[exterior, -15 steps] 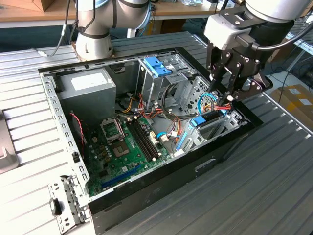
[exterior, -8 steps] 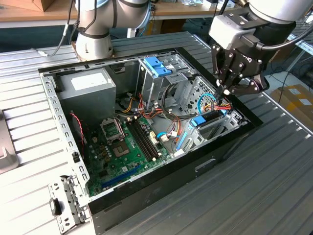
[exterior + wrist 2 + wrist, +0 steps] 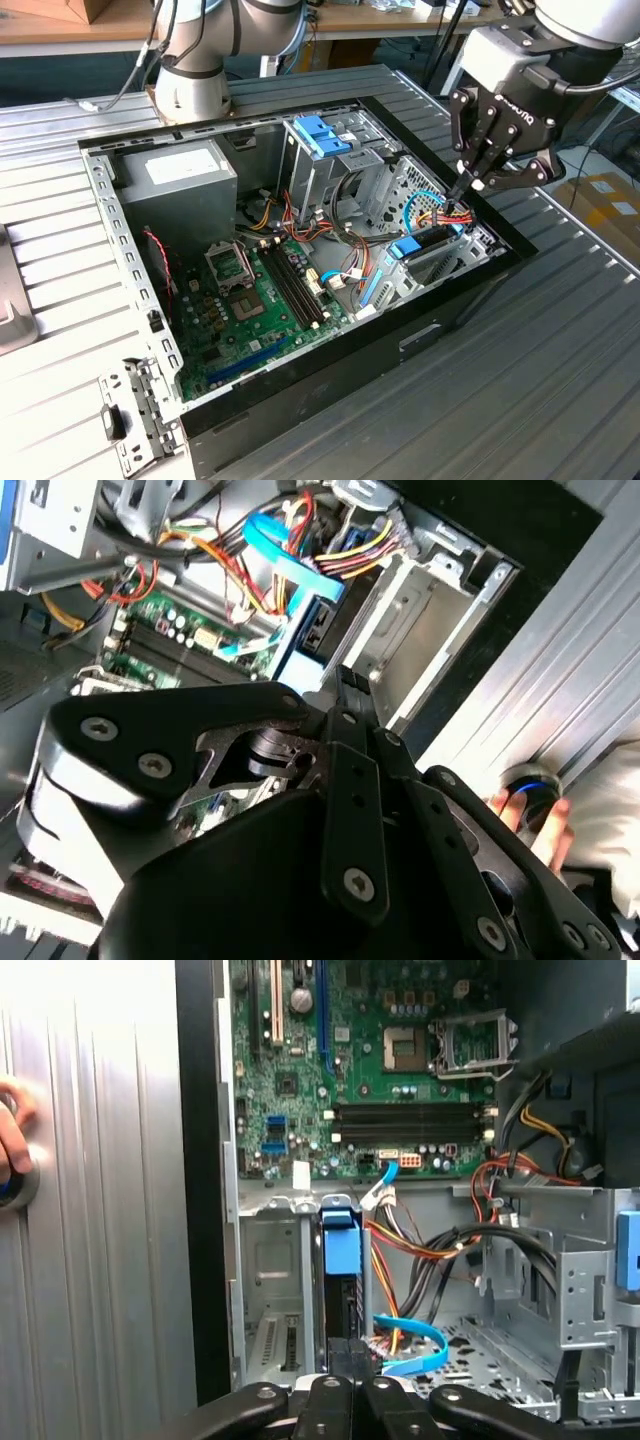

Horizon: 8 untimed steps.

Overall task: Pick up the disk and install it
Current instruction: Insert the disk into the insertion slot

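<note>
At the exterior view's left the grey box (image 3: pixel 175 180) hugs the case (image 3: pixel 330 390) wall, its white label's print unreadable; the motherboard (image 3: pixel 250 295) lies open mid-case; the disk (image 3: pixel 428 244) stands on edge in the bay by the rim at the exterior view's right; the pincer (image 3: pixel 468 186), pressed together, hangs just above it; bare worktop (image 3: pixel 570 380) beyond.

— What's on the second wrist view?
— My gripper (image 3: pixel 345 677) up close. The fingers (image 3: pixel 353 705) are pressed together, with their tips just above the blue-railed disk (image 3: pixel 303 648) in the metal drive bay (image 3: pixel 440 600).
— And around it?
— I see a blue cable (image 3: pixel 285 555) and the green motherboard (image 3: pixel 170 630) beyond the disk. A person's hand (image 3: pixel 515 815) rests on the ribbed surface (image 3: pixel 570 680) outside the case.
</note>
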Each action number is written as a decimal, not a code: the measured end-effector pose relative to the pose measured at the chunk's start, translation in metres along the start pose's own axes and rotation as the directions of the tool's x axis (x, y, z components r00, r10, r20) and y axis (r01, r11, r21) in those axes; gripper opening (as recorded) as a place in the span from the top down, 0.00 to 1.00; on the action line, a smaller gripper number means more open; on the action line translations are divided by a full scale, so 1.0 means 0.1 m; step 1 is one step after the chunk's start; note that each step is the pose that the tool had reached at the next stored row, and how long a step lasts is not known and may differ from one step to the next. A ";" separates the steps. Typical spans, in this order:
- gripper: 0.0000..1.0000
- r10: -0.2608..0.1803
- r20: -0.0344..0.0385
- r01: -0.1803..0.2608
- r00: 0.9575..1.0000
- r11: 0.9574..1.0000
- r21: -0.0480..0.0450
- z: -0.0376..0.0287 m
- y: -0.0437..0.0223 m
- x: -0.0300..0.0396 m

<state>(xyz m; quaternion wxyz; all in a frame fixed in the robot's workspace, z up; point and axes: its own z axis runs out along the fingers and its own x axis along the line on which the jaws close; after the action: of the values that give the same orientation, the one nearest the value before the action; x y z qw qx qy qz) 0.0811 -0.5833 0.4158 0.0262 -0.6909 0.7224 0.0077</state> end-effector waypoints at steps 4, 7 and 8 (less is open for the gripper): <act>0.90 0.003 -0.003 -0.003 1.000 0.998 -0.059 0.012 -0.142 -0.006; 0.90 0.003 -0.003 -0.003 1.000 0.997 -0.071 0.020 -0.248 -0.017; 0.90 0.003 -0.003 -0.003 1.000 0.997 -0.073 0.021 -0.273 -0.024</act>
<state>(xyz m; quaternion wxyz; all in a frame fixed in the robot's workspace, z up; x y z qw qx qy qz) 0.1085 -0.5821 0.4144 -0.0002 -0.6902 0.7229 0.0330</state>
